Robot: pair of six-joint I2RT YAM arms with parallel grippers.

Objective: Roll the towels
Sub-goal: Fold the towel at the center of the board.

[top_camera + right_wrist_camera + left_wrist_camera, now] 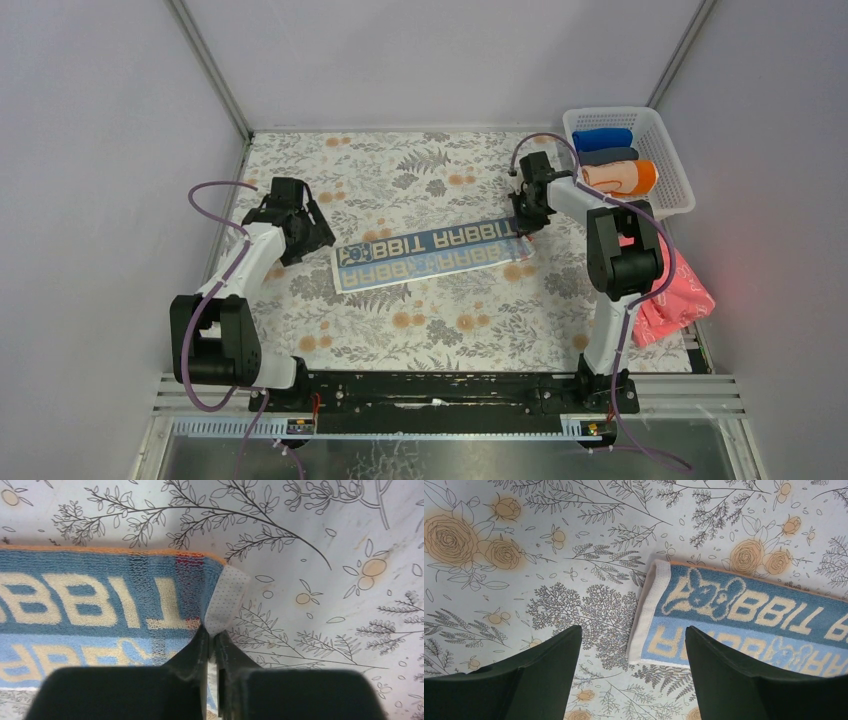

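A long folded towel (pixel 430 255), blue with cream lettering and a thin orange edge, lies flat across the middle of the floral table cover. My right gripper (pixel 525 222) is at its right end, shut on the corner (pixel 211 632). There the towel (pixel 100 610) is pinched and its white dotted underside curls up. My left gripper (pixel 316 238) hovers open at the left end. Its fingers (pixel 633 630) straddle the white-hemmed short edge of the towel (pixel 744 615) without touching it. An orange and peach rolled towel (pixel 622 176) lies in the basket.
A white basket (pixel 615 110) at the back right also holds a blue roll (pixel 603 138) and a dark grey roll (pixel 608 156). A pink cloth (pixel 675 295) lies bunched at the table's right edge beside the right arm. Grey walls enclose the table.
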